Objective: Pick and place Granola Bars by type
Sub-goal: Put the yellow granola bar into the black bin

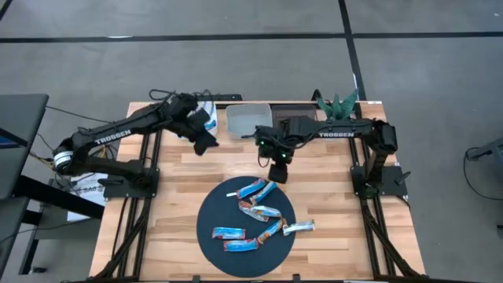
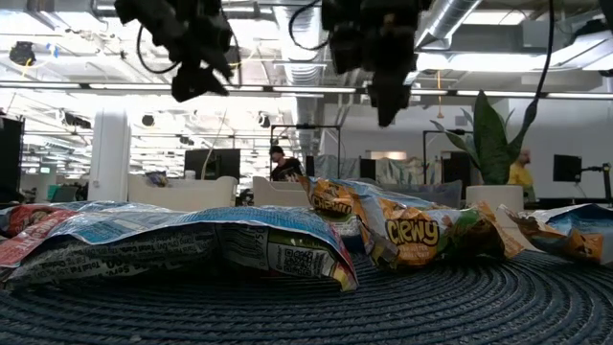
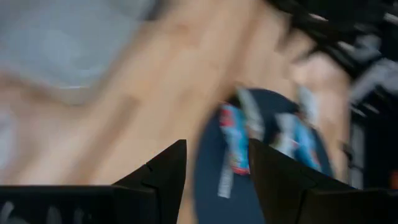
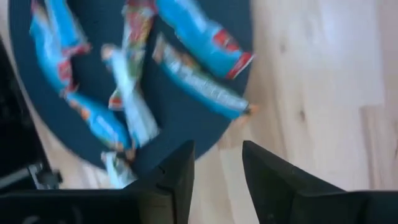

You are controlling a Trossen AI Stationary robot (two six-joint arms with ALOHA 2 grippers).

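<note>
1. Here, the granola bars (image 1: 259, 211) lie in a loose scatter on a round dark mat (image 1: 208, 220) near the front of the wooden table (image 1: 177, 185); most wrappers are bright blue, a few show brown-orange or silvery-white.
2. One bar (image 1: 299, 228) sits at the mat's right edge, partly hanging over onto the wood (it is the palest of the lot).
3. The right gripper (image 1: 278, 167) hangs above the table just behind the mat, pointing down; in the right wrist view its two dark fingers (image 4: 177, 180) stand apart with bare wood showing between them, so it is open and grips nothing.
4. In that same wrist view the bars (image 4: 186, 68) are spread on the mat (image 4: 205, 118) beyond the fingertips, none touching the fingers.
5. The left gripper (image 1: 203, 141) is raised over the back left part of the table, beside a pale grey bin (image 1: 249, 119); the left wrist view shows its fingers (image 3: 165, 171) parted with a gap between them and nothing held.
6. From table height, the bars (image 2: 192, 240) fill the foreground on the woven mat (image 2: 431, 307), crumpled and overlapping, one wrapper (image 2: 421, 230) reading "chewy".
7. Both grippers show well above the bars in that low view, the left (image 2: 196, 72) and the right (image 2: 388, 86).
8. A green spiky plant-like object (image 1: 338, 104) stands at the table's back right corner.
</note>
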